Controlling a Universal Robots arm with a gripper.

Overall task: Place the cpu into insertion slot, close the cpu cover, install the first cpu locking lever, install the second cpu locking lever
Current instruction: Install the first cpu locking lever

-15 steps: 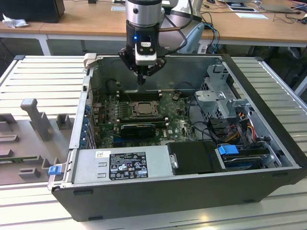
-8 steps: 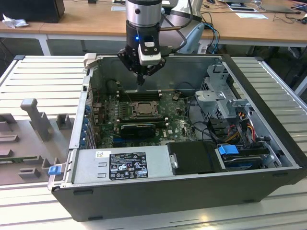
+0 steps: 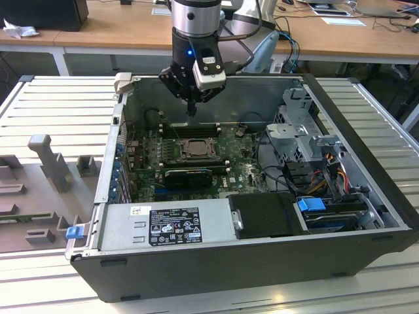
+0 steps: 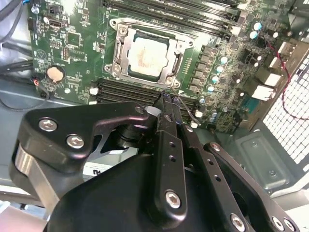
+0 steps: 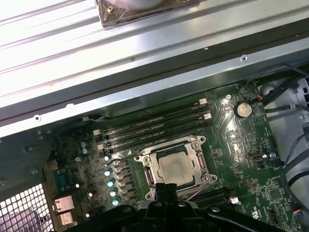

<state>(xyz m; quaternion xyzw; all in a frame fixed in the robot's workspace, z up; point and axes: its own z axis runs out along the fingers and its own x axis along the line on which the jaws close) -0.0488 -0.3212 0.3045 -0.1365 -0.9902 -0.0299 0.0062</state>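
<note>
The cpu [image 4: 147, 54] lies flat in the insertion slot [image 3: 194, 149] on the green motherboard, its pale face showing in both wrist views [image 5: 175, 166]. The grey cpu cover [image 4: 179, 53] lies down around it as a frame [image 5: 150, 169]. A thin wire locking lever [image 5: 206, 162] runs along one side of the socket. My gripper [image 3: 191, 111] hangs above the board just behind the socket, inside the open computer case. Its black fingertips [image 4: 169, 99] are pressed together with nothing between them, close to the socket's edge [image 5: 166, 186].
Long black memory slots [image 3: 190, 129] flank the socket, and a black card [image 3: 188, 174] lies in front of it. The power supply [image 3: 171, 222], drive cage [image 3: 298, 131] and cables [image 3: 314, 173] crowd the case's front and right. Case walls [image 3: 111, 163] enclose the board.
</note>
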